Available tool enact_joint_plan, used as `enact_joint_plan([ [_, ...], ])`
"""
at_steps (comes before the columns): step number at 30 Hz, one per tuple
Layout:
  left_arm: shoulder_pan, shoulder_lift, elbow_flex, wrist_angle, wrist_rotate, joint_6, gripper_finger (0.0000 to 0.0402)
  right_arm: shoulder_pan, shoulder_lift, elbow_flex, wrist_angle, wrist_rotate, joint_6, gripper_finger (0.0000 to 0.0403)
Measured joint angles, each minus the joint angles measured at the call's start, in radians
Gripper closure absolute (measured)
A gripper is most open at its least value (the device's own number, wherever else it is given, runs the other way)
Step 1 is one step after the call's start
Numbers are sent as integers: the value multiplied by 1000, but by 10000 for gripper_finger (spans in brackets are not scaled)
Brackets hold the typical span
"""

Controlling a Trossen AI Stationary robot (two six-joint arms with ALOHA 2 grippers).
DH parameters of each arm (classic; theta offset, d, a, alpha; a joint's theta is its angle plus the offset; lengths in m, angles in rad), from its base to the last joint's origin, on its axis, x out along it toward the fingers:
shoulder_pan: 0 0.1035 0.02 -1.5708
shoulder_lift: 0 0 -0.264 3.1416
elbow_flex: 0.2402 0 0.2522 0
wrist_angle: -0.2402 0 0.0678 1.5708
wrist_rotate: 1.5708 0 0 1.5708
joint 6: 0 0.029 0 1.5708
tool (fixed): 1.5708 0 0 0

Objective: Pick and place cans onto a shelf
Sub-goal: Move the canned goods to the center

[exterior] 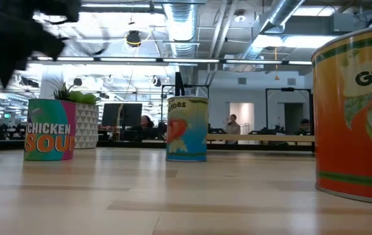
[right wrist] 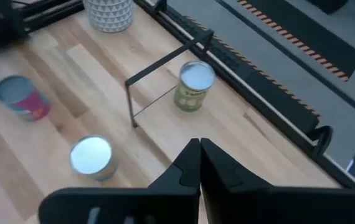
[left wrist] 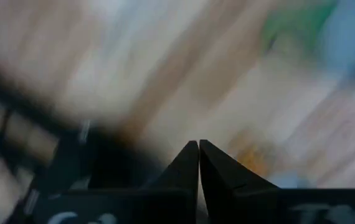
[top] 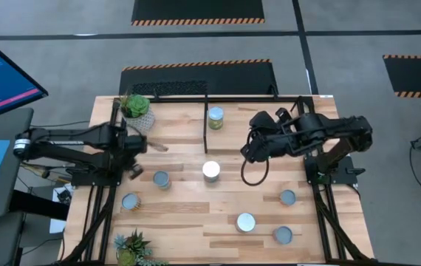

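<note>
I count one green-labelled can (top: 216,117) standing in the shelf (top: 204,99) at the far edge; six cans wait on the table (top: 188,214). My left gripper (left wrist: 198,144) and right gripper (right wrist: 200,143) both hover pinched together, empty.

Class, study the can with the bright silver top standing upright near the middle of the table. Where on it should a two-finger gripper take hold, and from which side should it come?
Grip the can with the bright silver top across its round side wall, just below the rim, coming straight down from above. It stands upright with bare wood all round, so the fingers can probably straddle it; the flat lid itself offers no hold. The right gripper is nearer, and is shut, so it must open first.
</note>
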Motion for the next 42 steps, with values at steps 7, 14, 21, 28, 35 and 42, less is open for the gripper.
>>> enact_joint_plan([
  [7,-176,-28,-45,66,-71,48,401,-34,0,0,0,3,-28,388],
  [14,-210,127,-93,294,-64,65,401,-26,0,0,0,-5,-27,379],
  [21,-209,368,-104,549,-44,182,401,-3,0,0,0,-6,-34,382],
  [28,-175,556,2,934,-39,385,401,7,0,0,0,-8,-37,384],
  [35,-169,663,113,782,-17,463,401,2,0,0,0,-37,-54,378],
  [42,-141,666,116,935,-48,543,401,26,0,0,0,-38,-108,386],
])
